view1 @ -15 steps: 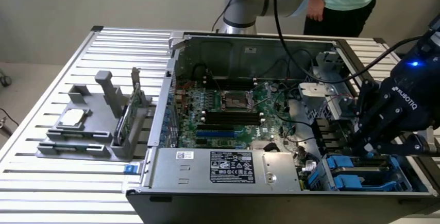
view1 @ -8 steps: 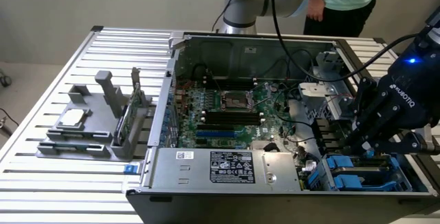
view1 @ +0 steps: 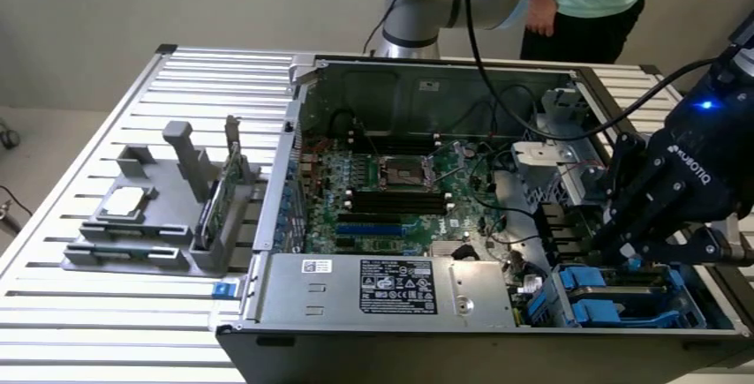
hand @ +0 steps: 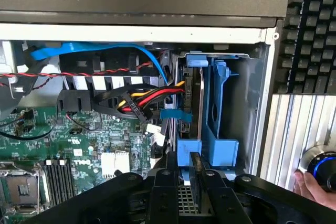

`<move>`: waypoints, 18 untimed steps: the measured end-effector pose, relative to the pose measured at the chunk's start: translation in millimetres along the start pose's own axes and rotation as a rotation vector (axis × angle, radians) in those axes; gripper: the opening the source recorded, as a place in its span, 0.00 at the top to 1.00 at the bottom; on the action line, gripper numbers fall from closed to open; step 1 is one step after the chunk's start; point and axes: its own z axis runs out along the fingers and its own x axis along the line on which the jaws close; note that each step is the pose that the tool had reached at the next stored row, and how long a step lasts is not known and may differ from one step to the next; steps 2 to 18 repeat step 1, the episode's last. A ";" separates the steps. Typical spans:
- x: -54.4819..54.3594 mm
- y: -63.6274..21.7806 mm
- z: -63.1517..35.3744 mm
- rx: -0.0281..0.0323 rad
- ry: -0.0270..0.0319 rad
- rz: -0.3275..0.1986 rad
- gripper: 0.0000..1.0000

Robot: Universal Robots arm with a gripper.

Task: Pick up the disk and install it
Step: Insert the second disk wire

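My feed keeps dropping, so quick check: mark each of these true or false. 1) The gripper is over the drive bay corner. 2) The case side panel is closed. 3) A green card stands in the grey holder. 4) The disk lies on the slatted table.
1) True: the gripper is over the blue drive bay.
2) False: the computer case is open.
3) True: green card, grey holder.
4) False: the disk stands in the bay.

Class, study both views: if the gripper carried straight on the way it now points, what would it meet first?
Most likely the blue-railed disk standing in the drive bay of the computer case: the gripper points straight at its near edge. Depth is unclear, so contact cannot be judged.
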 end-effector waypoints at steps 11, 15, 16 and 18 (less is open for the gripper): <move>0.0 0.0 0.0 0.0000 -0.0001 0.000 0.76; 0.0 0.0 0.0 0.0000 -0.0001 0.000 0.76; 0.0 0.0 0.0 0.0000 -0.0001 0.000 0.76; 0.0 0.0 0.0 0.0000 -0.0001 0.000 0.76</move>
